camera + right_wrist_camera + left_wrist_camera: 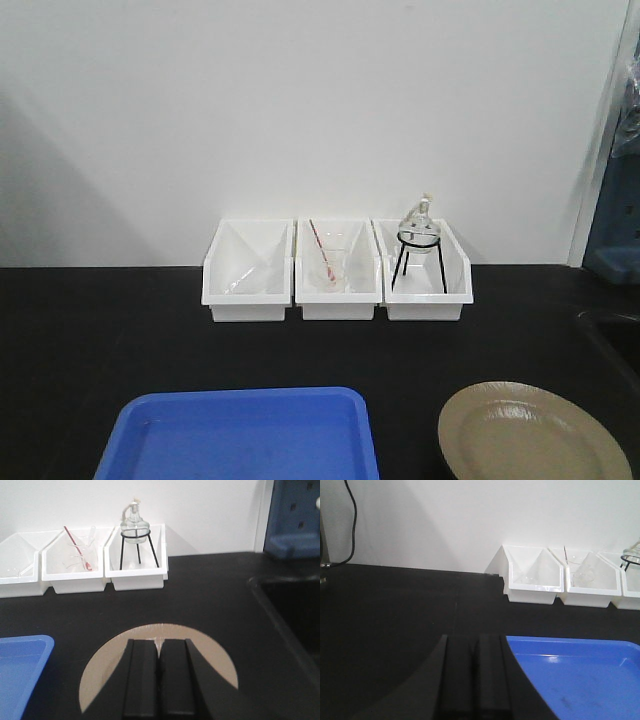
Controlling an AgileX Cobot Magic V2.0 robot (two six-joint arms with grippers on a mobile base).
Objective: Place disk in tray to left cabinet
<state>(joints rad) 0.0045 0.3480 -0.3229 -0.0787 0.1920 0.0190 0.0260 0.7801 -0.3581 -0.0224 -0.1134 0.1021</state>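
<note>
- My right pincer (159,680): the two dark fingers are pressed together with only a hairline seam between them, and they hold nothing. In the right wrist view they are in front of the disk (205,655). I cannot tell whether they touch it.
- My left pincer (474,680): its fingers are likewise drawn together and grip nothing. In the left wrist view they are just beside the far left corner of the tray (580,680), over the black tabletop (395,620).
- The disk (535,435), tan inside with a thin dark rim, lies flat on the tabletop to the right of the tray (240,435), apart from it, not in it.
- The tray is bright blue with rounded corners and low raised edges. It lies flat at the near edge of the front view.
- Three white bins (338,272) stand side by side against the white wall (300,100), well behind the tray and the disk.
- The middle bin holds clear glassware and a red-and-white rod (75,547).
- The right bin holds a small glass flask (134,522) set upright on a black wire tripod (137,550).
- The left bin (247,272) shows only faint clear glass.
- A dark recess (295,615) is sunk into the tabletop at the far right.
- A blue fixture (292,520) stands behind the recess.
- A black cable (351,520) hangs down the wall at the far left.
</note>
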